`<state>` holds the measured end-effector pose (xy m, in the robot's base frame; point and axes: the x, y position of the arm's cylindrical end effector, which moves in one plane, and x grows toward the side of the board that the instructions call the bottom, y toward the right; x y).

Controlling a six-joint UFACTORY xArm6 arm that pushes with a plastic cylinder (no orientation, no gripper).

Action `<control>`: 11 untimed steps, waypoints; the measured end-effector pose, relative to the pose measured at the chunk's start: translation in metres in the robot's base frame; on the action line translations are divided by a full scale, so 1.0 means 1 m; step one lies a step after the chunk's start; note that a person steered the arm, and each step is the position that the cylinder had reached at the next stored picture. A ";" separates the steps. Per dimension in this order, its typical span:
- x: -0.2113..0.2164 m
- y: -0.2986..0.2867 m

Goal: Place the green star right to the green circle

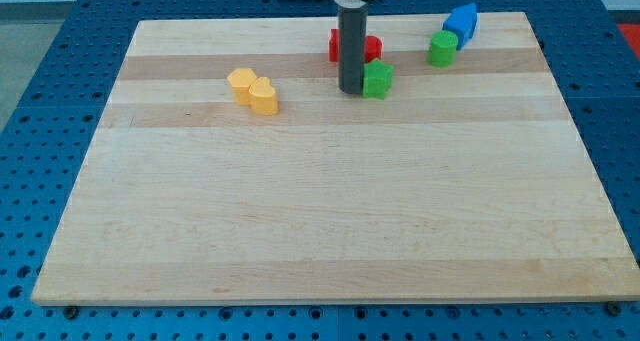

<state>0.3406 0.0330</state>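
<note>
The green star (378, 79) lies near the view's top, a little right of centre. My tip (351, 89) stands on the board just left of the star, touching or nearly touching its left side. The green circle (442, 49) is a short cylinder further to the view's upper right of the star, with a clear gap between them. The rod rises from the tip to the view's top edge.
A red block (370, 48) sits just behind the rod, partly hidden. A blue block (461, 24) touches the green circle's upper right. Two yellow blocks (253, 89) lie together at the view's upper left. The wooden board (320, 211) sits on a blue perforated table.
</note>
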 end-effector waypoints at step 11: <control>0.017 0.173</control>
<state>0.3574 0.2060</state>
